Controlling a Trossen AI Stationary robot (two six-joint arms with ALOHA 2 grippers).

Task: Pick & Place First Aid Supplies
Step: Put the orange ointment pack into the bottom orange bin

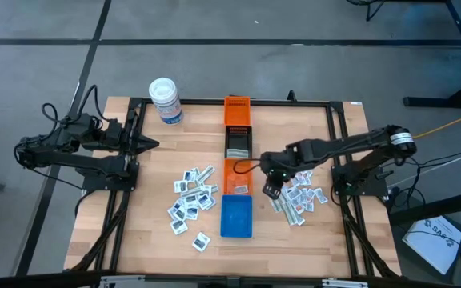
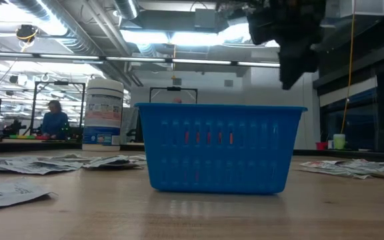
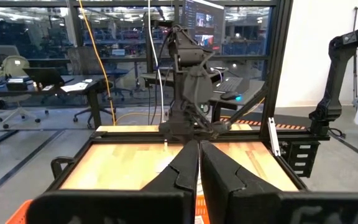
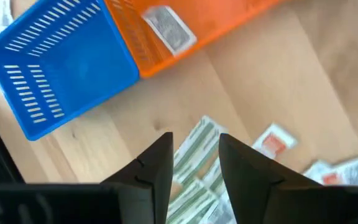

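- High view: the right gripper [image 1: 272,189] hangs above the left edge of the right-hand packets, with the blue bin [image 1: 236,216] at its 8 o'clock; the orange bin [image 1: 237,177] is just at its 9 o'clock. A second scatter of packets [image 1: 190,200] lies left of the bins. The left gripper [image 1: 149,144] waits near the table's left edge, with open wood around it.
- Low view: the blue bin's wall hides the other bins; the right gripper is cut off at the top, at 1 o'clock.
- Left wrist view: the left fingers [image 3: 180,175] are pressed together, empty.
- Right wrist view: the right fingers [image 4: 160,163] stand apart, holding nothing; pale green strips [image 4: 193,152] lie on the wood directly below the gap, and one packet [image 4: 169,31] rests in the orange bin.
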